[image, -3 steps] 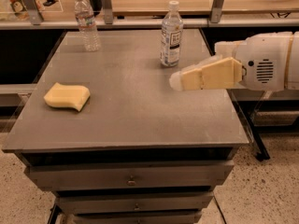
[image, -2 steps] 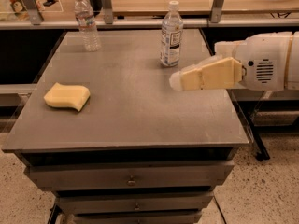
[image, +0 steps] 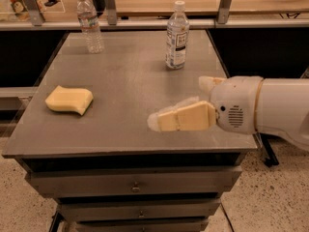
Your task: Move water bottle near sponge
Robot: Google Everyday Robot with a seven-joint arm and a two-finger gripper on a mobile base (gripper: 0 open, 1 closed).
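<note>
The water bottle (image: 90, 24), slim, clear and ribbed with a white cap, stands upright at the far left of the grey table (image: 125, 76). The pale yellow sponge (image: 69, 99) lies at the left, nearer the front edge. My gripper (image: 159, 121) hovers over the front right part of the table and points left. It is well apart from the water bottle and from the sponge, and it holds nothing.
A second bottle (image: 176, 35) with a large white label stands at the far right of the table. A shelf with metal posts (image: 110, 4) runs behind the table. Drawers (image: 135, 185) sit below the front edge.
My gripper has moved left and toward the table's front edge. The bottles and the sponge have not moved.
</note>
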